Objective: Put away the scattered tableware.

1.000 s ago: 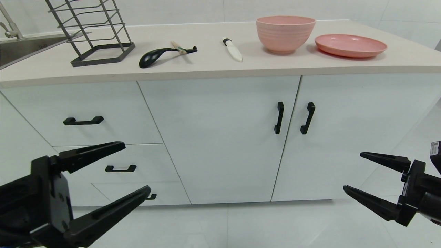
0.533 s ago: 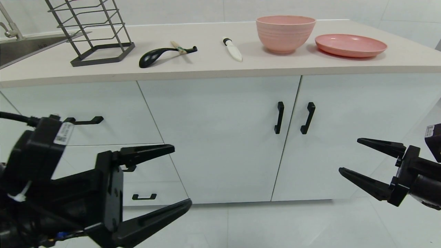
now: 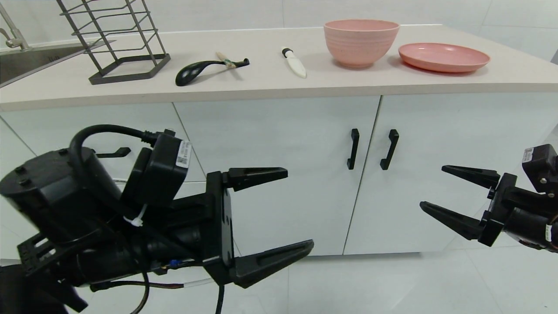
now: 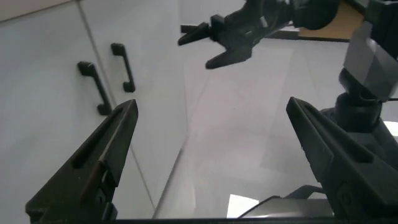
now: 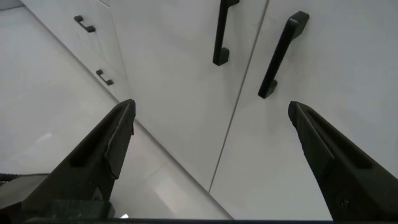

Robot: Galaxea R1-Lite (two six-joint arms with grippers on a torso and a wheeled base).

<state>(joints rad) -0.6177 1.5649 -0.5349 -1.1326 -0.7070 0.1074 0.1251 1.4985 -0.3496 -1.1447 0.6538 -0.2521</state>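
Nothing was put away: pink bowl [image 3: 361,41], plate [image 3: 443,57], black spoon [image 3: 196,69] and knife [image 3: 294,63] lay on the tabletop [image 3: 261,85]; left gripper [image 3: 298,208] and right gripper [image 3: 433,186] hung open, empty.

Location type: domestic-style kitchen.

Identifying features:
- A light countertop [image 3: 261,85] runs above white base units, with a recessed steel sink [image 3: 30,61] and faucet [image 3: 11,32] at its far left end.
- A black wire plate rack [image 3: 117,43] stands beside the sink.
- Below the counter are double cabinet doors [image 3: 283,183] with vertical black handles [image 3: 353,148] and a drawer stack [image 3: 52,135] with horizontal black pulls.
- On the counter lies tableware: a pink bowl [image 3: 361,41], pink plate [image 3: 443,57], black spoon [image 3: 196,69], wooden chopsticks [image 3: 226,59] and white knife [image 3: 294,63].
- The floor [image 3: 370,283] and back wall [image 3: 244,13] are covered in large pale tiles.
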